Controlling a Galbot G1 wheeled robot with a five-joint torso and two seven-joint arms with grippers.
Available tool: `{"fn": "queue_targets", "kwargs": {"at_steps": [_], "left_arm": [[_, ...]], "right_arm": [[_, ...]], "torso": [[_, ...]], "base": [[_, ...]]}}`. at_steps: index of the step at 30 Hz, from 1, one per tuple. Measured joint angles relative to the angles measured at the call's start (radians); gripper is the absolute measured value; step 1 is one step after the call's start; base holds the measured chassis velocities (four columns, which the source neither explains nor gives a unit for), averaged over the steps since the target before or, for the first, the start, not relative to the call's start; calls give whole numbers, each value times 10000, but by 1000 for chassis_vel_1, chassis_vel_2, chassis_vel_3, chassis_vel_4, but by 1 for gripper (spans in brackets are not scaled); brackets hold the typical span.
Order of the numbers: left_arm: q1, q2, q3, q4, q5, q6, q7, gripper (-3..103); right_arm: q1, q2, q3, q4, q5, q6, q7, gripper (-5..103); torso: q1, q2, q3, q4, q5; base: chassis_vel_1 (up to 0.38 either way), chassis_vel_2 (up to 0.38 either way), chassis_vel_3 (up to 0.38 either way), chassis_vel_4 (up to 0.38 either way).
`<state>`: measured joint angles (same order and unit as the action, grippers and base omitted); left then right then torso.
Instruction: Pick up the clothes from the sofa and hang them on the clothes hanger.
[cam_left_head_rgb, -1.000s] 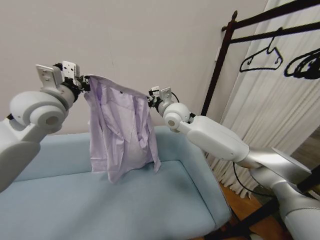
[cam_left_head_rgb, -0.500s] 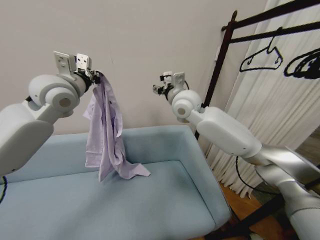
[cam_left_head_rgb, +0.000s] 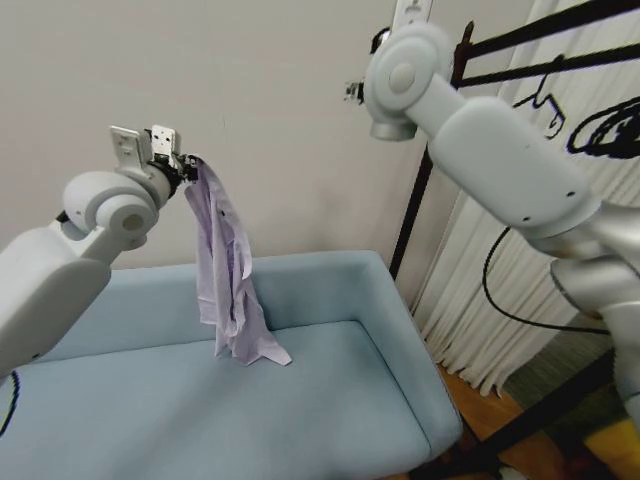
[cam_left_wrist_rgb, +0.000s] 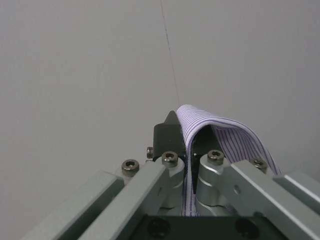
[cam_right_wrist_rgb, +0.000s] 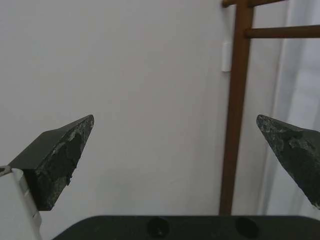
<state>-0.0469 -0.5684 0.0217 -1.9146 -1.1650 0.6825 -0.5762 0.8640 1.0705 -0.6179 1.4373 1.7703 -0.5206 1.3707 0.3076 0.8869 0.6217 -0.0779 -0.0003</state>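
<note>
Left gripper (cam_left_head_rgb: 183, 166) is gripping the shirt (cam_left_head_rgb: 225, 270) over the sofa (cam_left_head_rgb: 330, 420); right gripper (cam_right_wrist_rgb: 175, 120) is hanging released.
Head view: left gripper is sitting at 10 o'clock, fingers (cam_left_wrist_rgb: 167, 134) clenching a fold of the lavender striped shirt. Cloth is hanging down toward 6 o'clock, lower hem touching the light-blue sofa seat. Right arm is reaching up to 1 o'clock in front of the dark wooden rack (cam_left_head_rgb: 438, 120); its fingers are standing wide apart, nothing between them, white wall and rack post beyond. A black hanger (cam_left_head_rgb: 603, 132) is hanging on the rack at 2 o'clock.
</note>
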Motion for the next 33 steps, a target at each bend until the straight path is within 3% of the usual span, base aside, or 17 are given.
{"fn": "queue_targets", "kwargs": {"at_steps": [4, 9, 13, 26, 33], "left_arm": [[396, 282, -406, -253, 0, -44, 101, 1], [1075, 595, -1072, -489, 121, -139, 225, 1], [1475, 678, -1394, -563, 324, -242, 214, 1], [1519, 333, -1334, -640, 645, -315, 198, 1], [1675, 226, -1319, -626, 851, -447, 250, 1]], "right_arm": [[380, -118, -373, -633, -81, 1, 189, 100], [904, -157, -812, -1592, 72, 212, 1053, 100], [978, -309, -1121, -2418, 44, 715, 1592, 100], [490, -476, -842, -4230, -862, 550, 1335, 100], [189, -446, -511, -5283, -1731, 374, 477, 100]], "torso": [[-1, 0, 0, -1, 6], [-1, 0, 0, -2, 3], [0, -1, 1, 2, 3], [0, -1, 2, -1, 6], [0, 0, 2, -1, 5]], "base": [[0, 0, 0, 0], [0, 0, 0, 0], [0, 0, 0, 0], [0, 0, 0, 0], [0, 0, 0, 0]]}}
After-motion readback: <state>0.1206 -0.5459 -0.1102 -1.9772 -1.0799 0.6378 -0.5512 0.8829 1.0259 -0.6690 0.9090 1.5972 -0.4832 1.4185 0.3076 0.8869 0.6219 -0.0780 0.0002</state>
